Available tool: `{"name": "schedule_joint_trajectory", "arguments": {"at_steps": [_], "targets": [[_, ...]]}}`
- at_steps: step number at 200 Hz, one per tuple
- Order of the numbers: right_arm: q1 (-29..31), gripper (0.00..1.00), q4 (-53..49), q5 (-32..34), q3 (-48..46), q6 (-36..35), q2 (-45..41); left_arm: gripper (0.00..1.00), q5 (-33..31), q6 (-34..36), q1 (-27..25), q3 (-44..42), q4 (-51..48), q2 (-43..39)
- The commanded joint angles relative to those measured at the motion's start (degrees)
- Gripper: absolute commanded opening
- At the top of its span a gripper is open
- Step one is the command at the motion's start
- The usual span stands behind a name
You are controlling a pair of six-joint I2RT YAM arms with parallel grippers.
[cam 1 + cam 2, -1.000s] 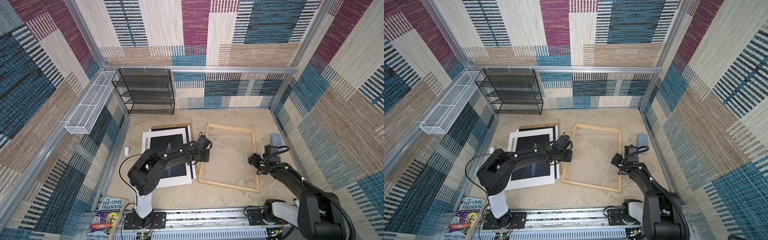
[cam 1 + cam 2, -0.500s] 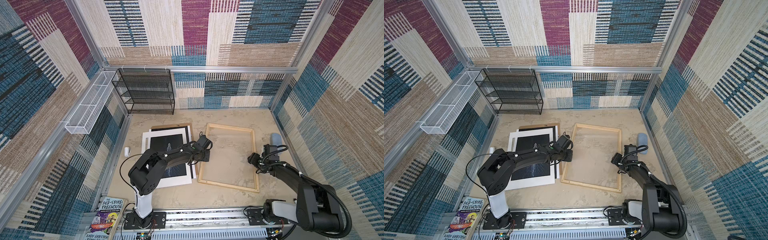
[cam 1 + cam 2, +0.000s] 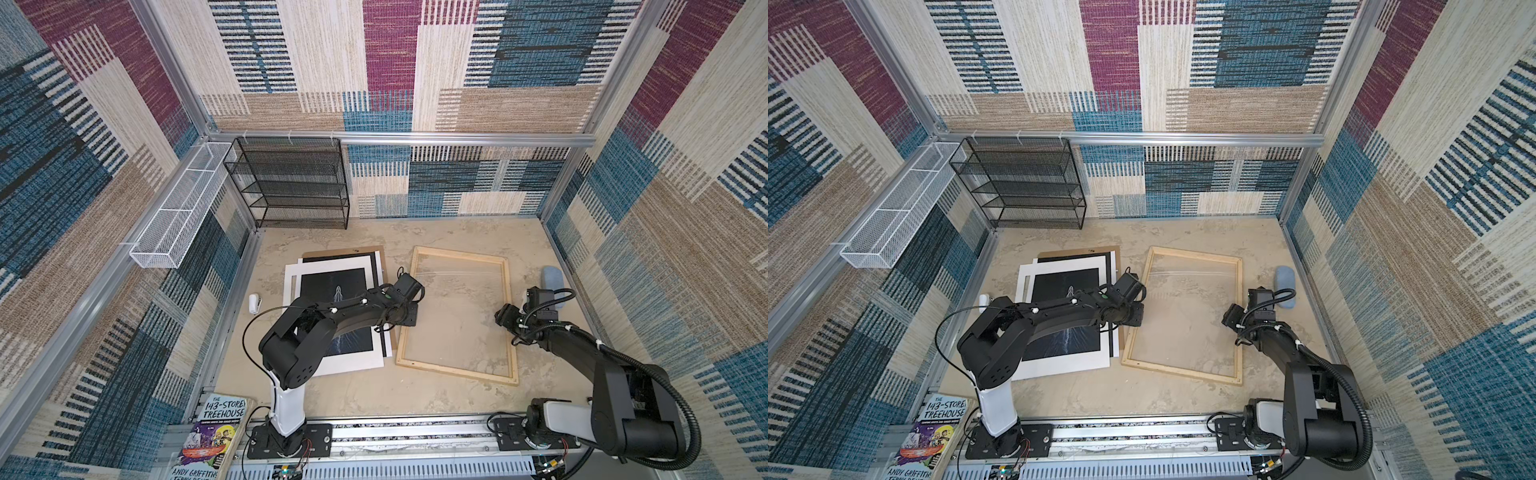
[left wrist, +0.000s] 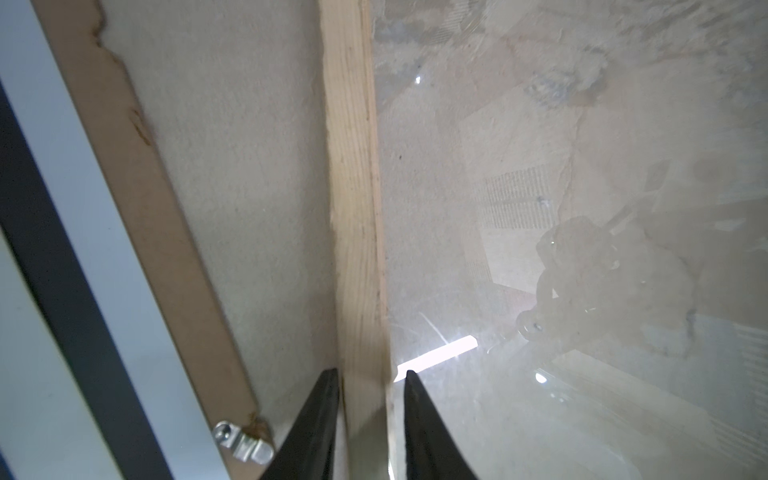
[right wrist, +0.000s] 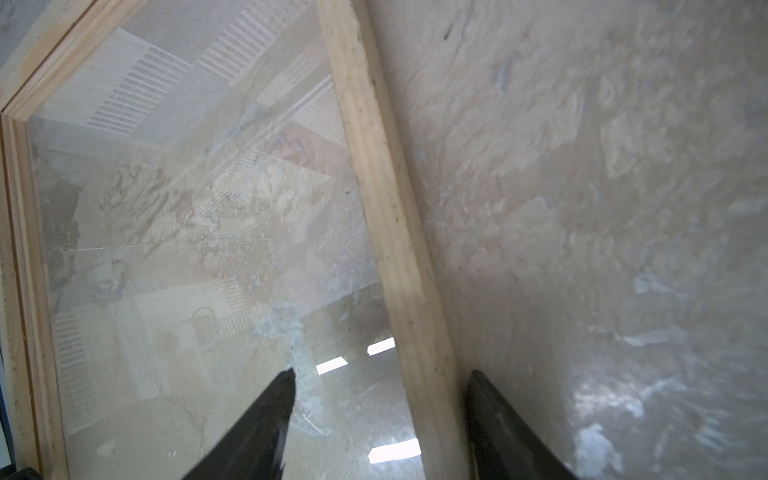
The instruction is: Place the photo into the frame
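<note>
The frame (image 3: 461, 254) (image 3: 1196, 252), pale wood rails round a clear pane, lies flat at mid-floor. The photo (image 3: 332, 286) (image 3: 1059, 286), black with a white margin, lies to its left on a stack of sheets, partly hidden under my left arm. My left gripper (image 3: 405, 322) (image 3: 1133, 320) (image 4: 370, 370) sits astride the frame's left rail (image 4: 353, 166), its jaws narrow and close against both sides of it. My right gripper (image 3: 505, 318) (image 3: 1229, 318) (image 5: 382, 370) stands open astride the right rail (image 5: 386, 208), with one finger over the pane and one outside the rail.
Beneath the photo lie a white mat (image 3: 291, 282) and a brown backing board (image 3: 345, 253) (image 4: 137, 187) with a metal clip (image 4: 243, 442). A black wire rack (image 3: 291, 183) stands at the back left. A grey-blue object (image 3: 552, 278) lies by the right wall, and a small white one (image 3: 254, 303) by the left.
The right arm has shifted a little at the frame's right rail. The left arm, the frame and the photo have stayed where they were.
</note>
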Motion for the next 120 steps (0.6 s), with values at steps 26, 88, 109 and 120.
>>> {"name": "schedule_joint_trajectory", "arguments": {"at_steps": [26,88,109,120], "targets": [[0.06,0.67,3.02,-2.88,2.74,-0.89,2.52,0.27,1.68,-1.44,-0.14,-0.24,1.86,0.61],[0.06,0.66,4.93,-6.62,9.26,-3.06,11.32,0.26,4.77,-2.89,-0.23,-1.43,6.98,1.39],[0.01,0.66,5.33,-6.62,12.19,-3.86,13.95,0.26,4.63,-2.69,-0.23,-1.22,8.50,1.96],[-0.04,0.66,5.22,-5.92,13.94,-4.37,15.49,0.26,4.25,-2.18,-0.23,-0.70,8.80,2.42]]}}
